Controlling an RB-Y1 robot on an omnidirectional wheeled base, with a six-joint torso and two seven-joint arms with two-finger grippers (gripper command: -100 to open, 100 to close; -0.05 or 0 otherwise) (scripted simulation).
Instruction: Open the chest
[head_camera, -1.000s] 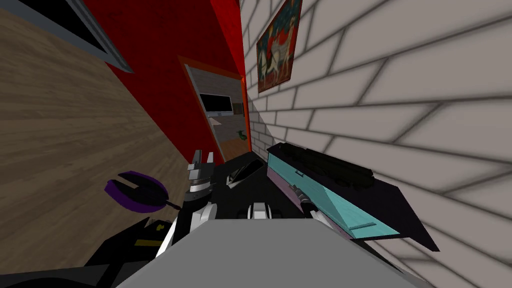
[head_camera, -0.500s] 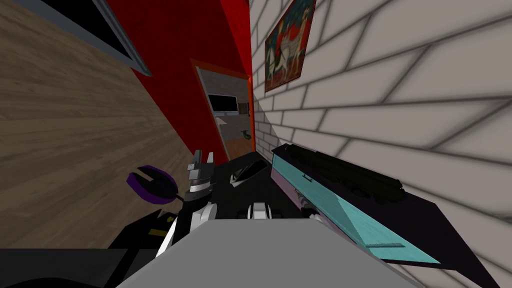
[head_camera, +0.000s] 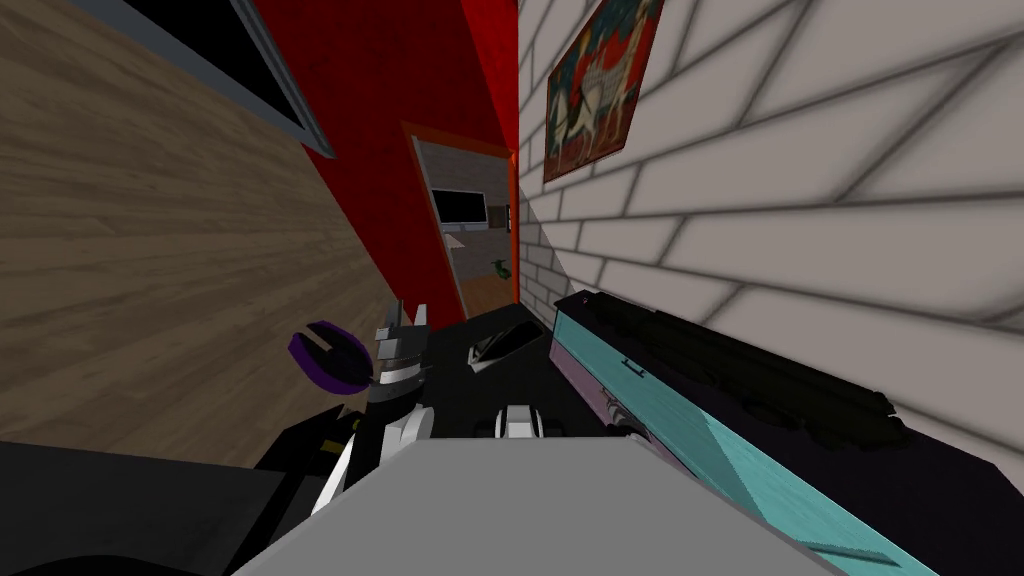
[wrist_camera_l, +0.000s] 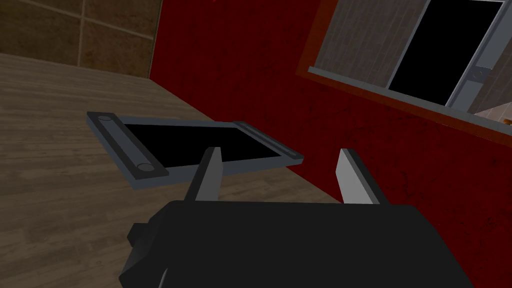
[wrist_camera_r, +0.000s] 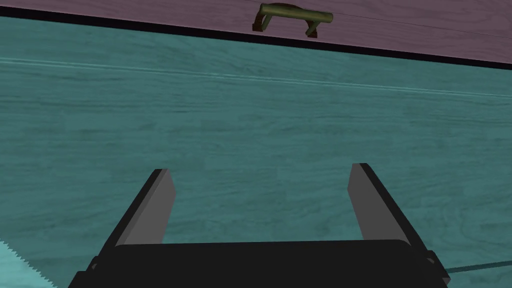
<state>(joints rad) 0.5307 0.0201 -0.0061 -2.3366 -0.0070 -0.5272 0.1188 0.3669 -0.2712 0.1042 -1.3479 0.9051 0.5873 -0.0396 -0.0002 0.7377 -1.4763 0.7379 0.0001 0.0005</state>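
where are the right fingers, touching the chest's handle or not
Apart. The right wrist view shows the open fingers short of the handle, with bare teal front between them.

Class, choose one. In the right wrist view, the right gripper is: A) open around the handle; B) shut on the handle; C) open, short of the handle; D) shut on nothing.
C: the right gripper stands open before the teal panel, the handle beyond its fingertips.

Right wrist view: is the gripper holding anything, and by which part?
Nothing is held. The right gripper is open before the teal chest, short of its handle. The left gripper is open and empty too.
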